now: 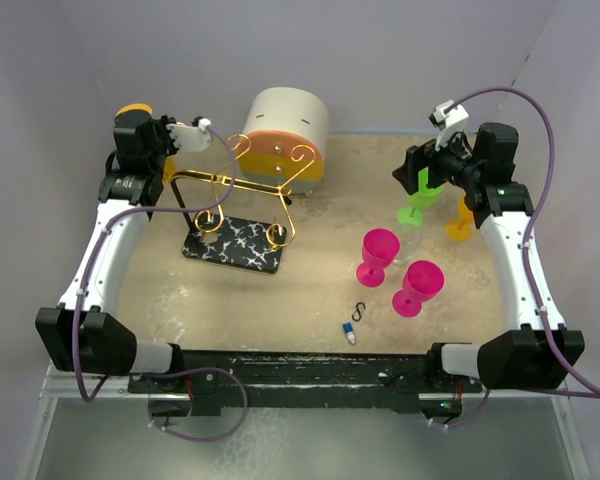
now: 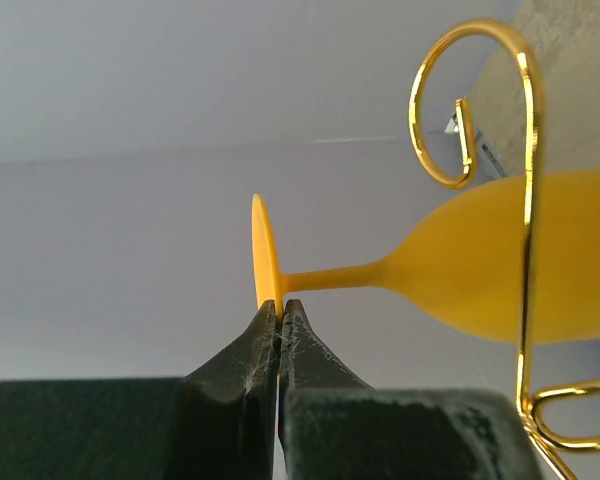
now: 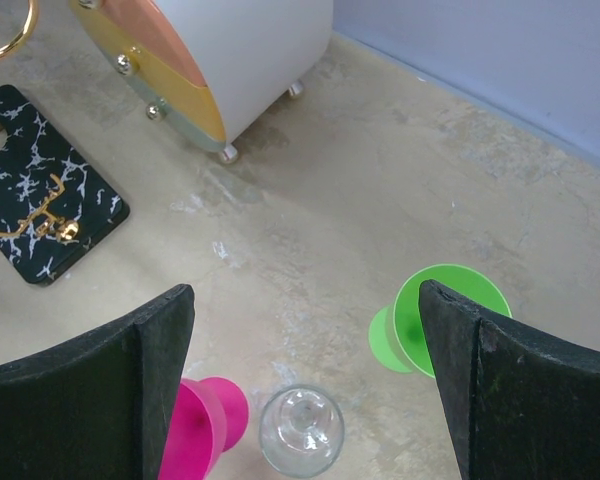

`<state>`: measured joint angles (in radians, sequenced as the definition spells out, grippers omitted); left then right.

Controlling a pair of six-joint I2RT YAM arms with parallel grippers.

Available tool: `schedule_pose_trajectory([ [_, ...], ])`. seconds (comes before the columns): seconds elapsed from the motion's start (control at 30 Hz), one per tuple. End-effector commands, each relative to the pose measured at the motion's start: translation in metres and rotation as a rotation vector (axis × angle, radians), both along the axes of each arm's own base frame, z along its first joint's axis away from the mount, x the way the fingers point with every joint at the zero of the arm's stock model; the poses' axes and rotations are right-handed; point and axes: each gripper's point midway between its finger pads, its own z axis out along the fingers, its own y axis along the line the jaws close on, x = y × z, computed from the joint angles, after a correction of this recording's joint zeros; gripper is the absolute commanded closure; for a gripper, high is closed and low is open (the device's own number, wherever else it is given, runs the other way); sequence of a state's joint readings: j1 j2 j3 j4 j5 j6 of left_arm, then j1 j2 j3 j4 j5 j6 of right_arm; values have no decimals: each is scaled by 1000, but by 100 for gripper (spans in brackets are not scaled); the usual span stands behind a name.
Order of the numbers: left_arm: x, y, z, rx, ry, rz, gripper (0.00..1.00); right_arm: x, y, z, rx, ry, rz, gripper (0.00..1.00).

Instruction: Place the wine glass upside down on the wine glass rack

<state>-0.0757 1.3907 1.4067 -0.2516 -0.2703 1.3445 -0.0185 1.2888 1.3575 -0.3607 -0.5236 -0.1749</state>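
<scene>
My left gripper (image 2: 279, 305) is shut on the foot rim of a yellow wine glass (image 2: 510, 265). The glass is held up at the back left, its bowl right against a gold wire of the wine glass rack (image 2: 526, 200). In the top view the rack (image 1: 242, 200) stands on its black marbled base (image 1: 235, 245), and the left gripper (image 1: 170, 160) is just left of it, with the glass mostly hidden. My right gripper (image 3: 305, 295) is open and empty above the table, between a green glass (image 3: 450, 320) and a pink glass (image 3: 205, 420). It shows at the back right in the top view (image 1: 425, 172).
A round cream drawer box (image 1: 285, 135) stands behind the rack. Two pink glasses (image 1: 378, 255) (image 1: 417, 287), a green glass (image 1: 417, 205) and an orange glass (image 1: 460, 222) stand at the right. A clear glass (image 3: 301, 432) sits under the right gripper. A small black hook (image 1: 359, 311) lies near the front.
</scene>
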Motion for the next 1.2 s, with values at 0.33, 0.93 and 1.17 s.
schedule_pose_trajectory([
  [0.33, -8, -41, 27, 61, -42, -239, 100, 4, 3, 2, 17, -24, 38, 5],
  [0.93, 10, -67, 14, 177, 49, -368, 100, 8, 1, -11, 13, 7, 38, 4],
  [1.17, 10, -74, 17, 191, 66, -400, 100, 11, 0, -16, 6, 12, 35, 4],
])
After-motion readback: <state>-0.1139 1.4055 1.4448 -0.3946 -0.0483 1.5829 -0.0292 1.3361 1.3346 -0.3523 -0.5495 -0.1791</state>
